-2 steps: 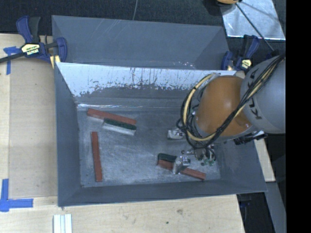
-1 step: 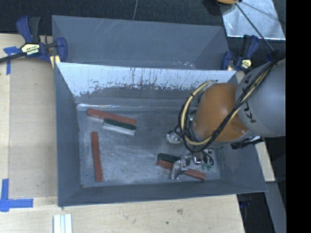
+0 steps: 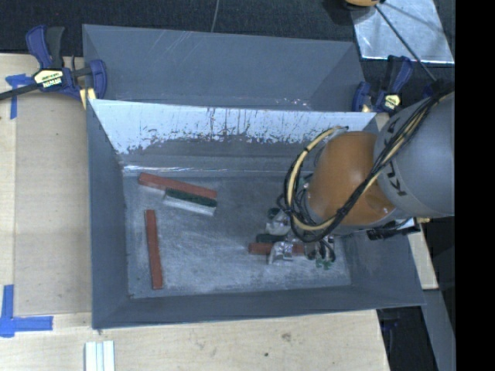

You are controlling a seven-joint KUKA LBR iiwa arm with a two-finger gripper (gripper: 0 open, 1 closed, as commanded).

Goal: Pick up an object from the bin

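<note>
Your gripper [image 3: 283, 242] is down near the floor of the grey bin [image 3: 108, 230], just below and left of the orange wrist cover [image 3: 344, 188]. You cannot tell whether it is released or clenched. A short reddish-brown block [image 3: 261, 247] lies below and left of that cover, right against the gripper's tip. Well left of the cover, a long reddish-brown stick [image 3: 177, 184] lies slanted with a dark green strip [image 3: 189, 199] beside it. Farthest left of the cover, another reddish-brown stick [image 3: 154, 248] lies apart from those two.
</note>
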